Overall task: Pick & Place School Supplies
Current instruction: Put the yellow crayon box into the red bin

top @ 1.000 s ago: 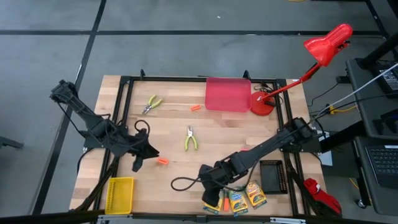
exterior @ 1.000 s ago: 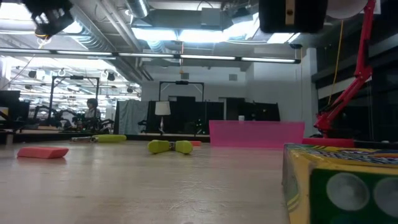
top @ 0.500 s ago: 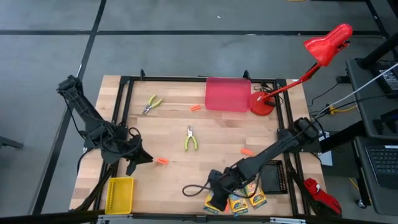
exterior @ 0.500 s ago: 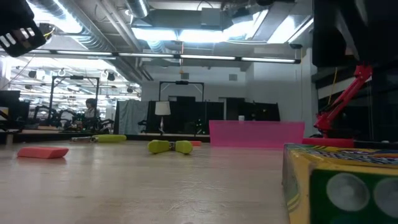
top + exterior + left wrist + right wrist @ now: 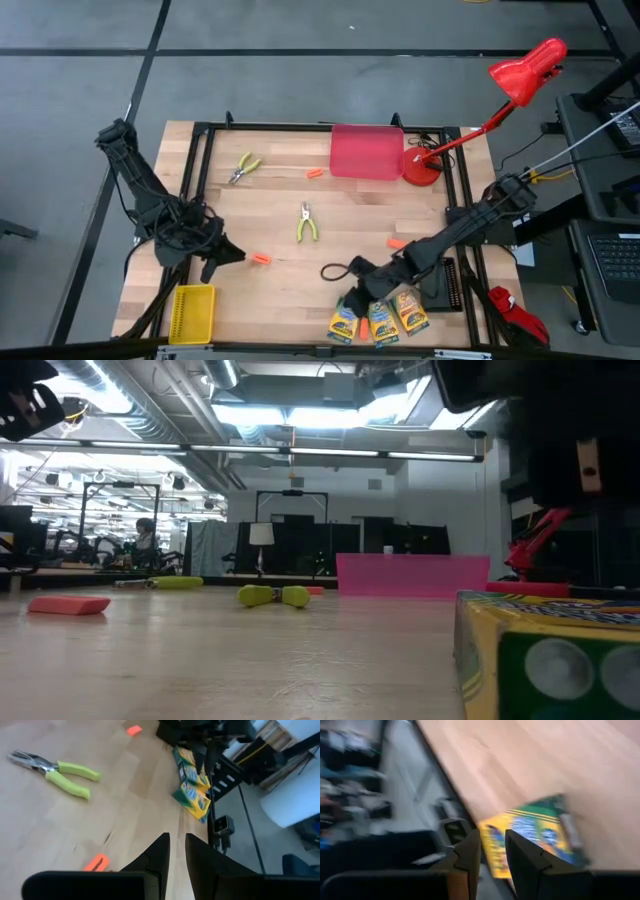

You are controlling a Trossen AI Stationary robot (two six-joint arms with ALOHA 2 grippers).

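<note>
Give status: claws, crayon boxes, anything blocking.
Left claw empty, fingers nearly shut, near an orange stick. Right claw empty, above the three crayon boxes at the front edge. Black bin beside them; nothing blocking.

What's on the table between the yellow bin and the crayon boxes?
Nothing: in the high view, bare wood runs from the yellow bin to the crayon boxes.

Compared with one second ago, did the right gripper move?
Yes. In the high view the right gripper has turned and shifted a little, still over the crayon boxes.
</note>
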